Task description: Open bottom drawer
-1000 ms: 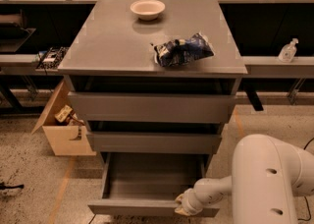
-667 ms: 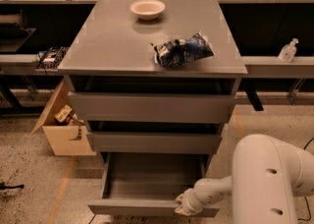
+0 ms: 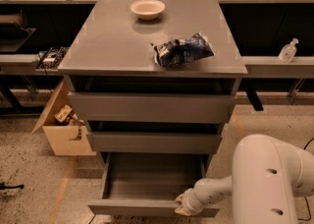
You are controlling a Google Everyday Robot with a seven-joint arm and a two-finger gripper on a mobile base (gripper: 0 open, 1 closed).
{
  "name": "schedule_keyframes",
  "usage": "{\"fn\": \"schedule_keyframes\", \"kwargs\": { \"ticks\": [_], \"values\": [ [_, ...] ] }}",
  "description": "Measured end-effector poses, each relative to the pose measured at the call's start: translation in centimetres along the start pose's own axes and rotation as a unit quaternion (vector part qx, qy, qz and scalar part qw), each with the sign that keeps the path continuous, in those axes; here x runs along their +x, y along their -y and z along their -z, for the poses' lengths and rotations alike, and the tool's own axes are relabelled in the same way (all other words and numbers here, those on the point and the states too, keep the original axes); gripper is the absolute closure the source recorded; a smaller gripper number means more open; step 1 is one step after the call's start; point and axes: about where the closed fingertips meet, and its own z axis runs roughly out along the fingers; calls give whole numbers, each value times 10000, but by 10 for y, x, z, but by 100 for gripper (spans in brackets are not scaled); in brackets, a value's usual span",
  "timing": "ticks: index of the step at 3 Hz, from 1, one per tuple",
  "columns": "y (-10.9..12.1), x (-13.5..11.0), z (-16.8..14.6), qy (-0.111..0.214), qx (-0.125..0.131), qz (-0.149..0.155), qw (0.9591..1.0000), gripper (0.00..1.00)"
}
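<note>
The grey cabinet (image 3: 152, 46) has three handleless drawers. The bottom drawer (image 3: 147, 181) is pulled out toward me, showing its shallow grey box interior with nothing in it; its slim front panel (image 3: 132, 209) is at the bottom edge of the view. My gripper (image 3: 182, 204) is at the right part of that front panel's top edge, on the end of my white arm (image 3: 267, 179), which comes in from the lower right. The top drawer (image 3: 152, 107) and the middle drawer (image 3: 154, 142) stick out only slightly.
A white bowl (image 3: 147, 8) and a dark blue snack bag (image 3: 184, 49) lie on the cabinet top. An open cardboard box (image 3: 64, 125) stands on the floor to the left. Shelving runs behind, with a clear bottle (image 3: 288, 50) at the right.
</note>
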Motion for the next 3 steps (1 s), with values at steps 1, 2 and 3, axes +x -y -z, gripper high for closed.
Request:
{"fn": "schedule_keyframes", "kwargs": {
  "ticks": [1, 2, 3],
  "values": [
    [0, 0, 0, 0, -1, 0, 10000, 62],
    [0, 0, 0, 0, -1, 0, 10000, 39],
    [0, 0, 0, 0, -2, 0, 10000, 15]
  ]
}}
